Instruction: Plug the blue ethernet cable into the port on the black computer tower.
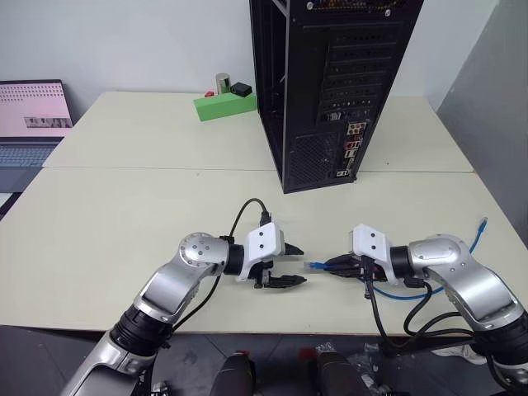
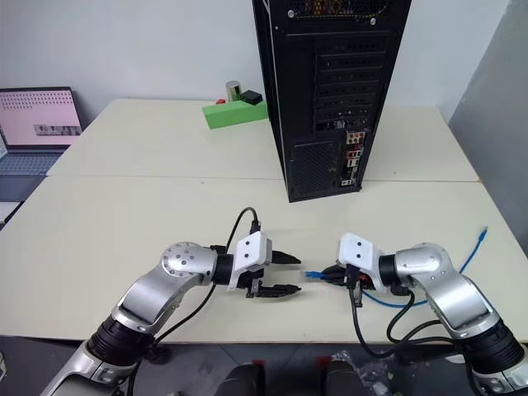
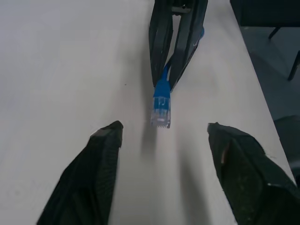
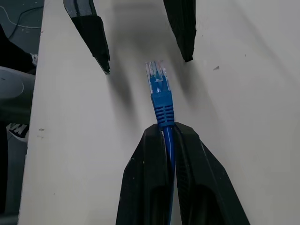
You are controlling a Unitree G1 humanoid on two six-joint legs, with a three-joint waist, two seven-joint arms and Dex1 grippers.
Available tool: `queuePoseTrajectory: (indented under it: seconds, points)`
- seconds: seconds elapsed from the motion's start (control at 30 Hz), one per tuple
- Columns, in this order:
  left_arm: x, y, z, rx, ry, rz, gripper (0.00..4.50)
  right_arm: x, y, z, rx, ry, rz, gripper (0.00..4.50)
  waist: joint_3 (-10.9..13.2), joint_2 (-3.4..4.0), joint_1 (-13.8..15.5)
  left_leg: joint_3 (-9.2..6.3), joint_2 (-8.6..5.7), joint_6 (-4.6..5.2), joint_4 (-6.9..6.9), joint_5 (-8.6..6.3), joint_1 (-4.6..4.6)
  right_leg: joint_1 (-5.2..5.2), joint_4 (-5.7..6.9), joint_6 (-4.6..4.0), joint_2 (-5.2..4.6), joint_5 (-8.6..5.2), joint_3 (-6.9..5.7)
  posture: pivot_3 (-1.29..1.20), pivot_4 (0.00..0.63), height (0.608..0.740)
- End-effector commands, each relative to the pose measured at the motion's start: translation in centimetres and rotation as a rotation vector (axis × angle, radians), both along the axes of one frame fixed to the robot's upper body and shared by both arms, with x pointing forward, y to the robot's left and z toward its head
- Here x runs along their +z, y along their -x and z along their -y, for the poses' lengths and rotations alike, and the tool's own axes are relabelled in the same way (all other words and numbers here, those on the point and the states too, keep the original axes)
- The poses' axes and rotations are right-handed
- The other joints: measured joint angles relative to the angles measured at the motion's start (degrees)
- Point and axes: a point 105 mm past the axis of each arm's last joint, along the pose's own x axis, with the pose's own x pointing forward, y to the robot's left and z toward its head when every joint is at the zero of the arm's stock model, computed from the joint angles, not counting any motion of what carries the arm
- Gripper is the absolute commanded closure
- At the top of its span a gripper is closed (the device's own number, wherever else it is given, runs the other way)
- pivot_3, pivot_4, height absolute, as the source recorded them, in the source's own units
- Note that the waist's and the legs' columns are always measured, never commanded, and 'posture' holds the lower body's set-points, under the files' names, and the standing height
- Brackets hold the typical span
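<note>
My right fingers (image 4: 168, 136) are clenched on the blue ethernet cable (image 4: 161, 101) just behind its clear plug, which juts out toward my left fingers (image 1: 290, 265). Those stand spread apart, grasping nothing, tips just short of the plug, low over the tabletop (image 1: 124, 198). The rest of the cable loops off at about 3 o'clock to the tabletop's edge. The black computer tower (image 1: 330, 82) stands upright at 12 o'clock, well apart, its connector panel (image 1: 353, 148) facing me.

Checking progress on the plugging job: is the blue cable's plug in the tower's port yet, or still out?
Out. The right gripper is shut on the blue ethernet cable, its plug bare above the table, facing the open left gripper.
</note>
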Motion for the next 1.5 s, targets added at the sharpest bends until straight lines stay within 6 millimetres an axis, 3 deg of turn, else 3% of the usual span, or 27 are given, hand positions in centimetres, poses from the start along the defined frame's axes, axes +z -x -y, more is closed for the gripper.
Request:
queuePoseTrajectory:
  seconds: [0.03, 0.37, 0.7, 0.93, 1.17, 1.5]
  points:
    - [0.4, -0.1, 0.5, -0.017, 0.005, 0.024, 2.55, 1.0, 0.0, -0.7, 0.028, -0.014, 0.039, 4.5, 0.0, 0.0, 0.0, 0.0, 0.0, 0.0, 0.0, 0.0, 0.0, 0.0, 0.0, 0.0, 0.0, 0.0, 0.0, 0.0, 0.15, 0.74]
    - [0.3, -0.5, 0.8, -0.015, 0.013, 0.044, 4.49, 1.0, 0.0, -0.7, 0.047, 0.004, 0.049, 4.5, 0.0, 0.0, 0.0, 0.0, 0.0, 0.0, 0.0, 0.0, 0.0, 0.0, 0.0, 0.0, 0.0, 0.0, -0.01, 0.0, 0.15, 0.74]
    - [-0.1, -0.4, 0.6, -0.019, 0.015, 0.041, 4.49, 1.0, -0.1, -0.5, 0.046, 0.015, 0.061, 4.5, 0.0, 0.0, 0.0, 0.0, 0.0, 0.0, 0.0, 0.0, 0.0, 0.0, 0.0, 0.0, 0.0, 0.0, 0.0, 0.0, 0.15, 0.74]
    - [-0.3, -0.8, -0.1, 0.016, 0.023, 0.035, 3.13, 1.0, -0.4, -0.3, 0.044, 0.022, 0.068, 4.5, 0.0, 0.0, 0.0, -0.01, 0.0, 0.0, 0.0, 0.0, 0.0, 0.0, 0.0, 0.0, 0.0, 0.0, 0.0, 0.0, 0.15, 0.74]
    - [0.6, -0.9, 0.6, 0.012, 0.074, 0.052, 1.6, 1.0, -0.2, -0.6, 0.064, 0.024, 0.063, 4.5, 0.0, 0.0, 0.0, -0.01, 0.0, 0.0, 0.01, 0.0, 0.0, 0.0, 0.0, 0.0, 0.0, 0.0, -0.01, 0.0, 0.15, 0.74]
    - [0.5, -0.9, 1.0, -0.002, 0.074, 0.044, 1.6, 1.1, -0.1, -0.9, 0.072, 0.025, 0.064, 4.5, 0.0, 0.0, 0.0, -0.01, -0.01, 0.0, 0.01, 0.0, 0.0, 0.0, 0.0, 0.0, 0.0, 0.0, -0.01, 0.0, 0.15, 0.74]
